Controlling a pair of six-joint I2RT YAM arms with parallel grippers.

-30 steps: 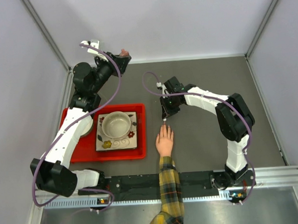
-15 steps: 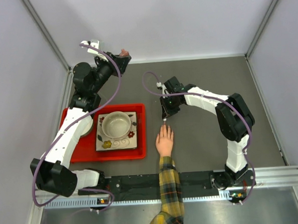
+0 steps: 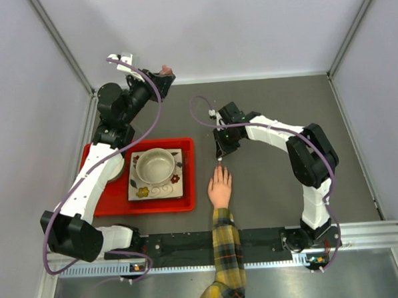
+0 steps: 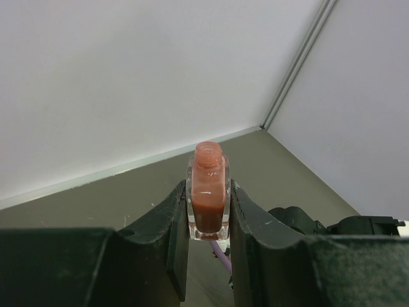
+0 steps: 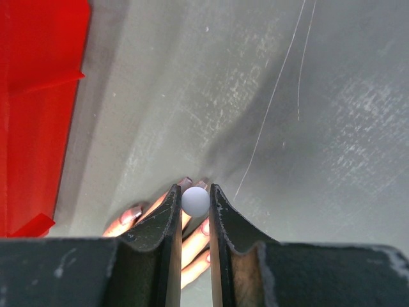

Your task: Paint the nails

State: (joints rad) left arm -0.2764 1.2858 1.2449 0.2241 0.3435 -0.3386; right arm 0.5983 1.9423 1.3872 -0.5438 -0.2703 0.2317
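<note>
Nothing has visibly shifted over the last second; both arms and the person's light-skinned hand (image 3: pixel 220 186) sit as before.

Left robot hand (image 4: pixel 208 188): raised near the back wall, fingers closed tight on a small clear glass bottle of reddish-brown polish (image 4: pixel 208 199), held upright with its neck open at the top.

Right robot hand (image 5: pixel 195 193): pointing down over the grey worktop (image 3: pixel 270 105), fingers nearly together, pinching a small white round knob (image 5: pixel 195 201). What hangs below the knob is hidden.

Person's hand lies flat, palm down, on the worktop just right of the red plastic tray (image 3: pixel 108 204). Its yellow-and-dark plaid sleeve (image 3: pixel 226 254) trails toward the near edge.

The nails (image 5: pixel 135 210): the fingertips show directly beneath the right robot hand in the wrist view, several with a pinkish-mauve tint. Contact with a nail: cannot tell.

Tray holds a cream round bowl (image 3: pixel 154 166) on a square flower-patterned plate (image 3: pixel 142 190).
</note>
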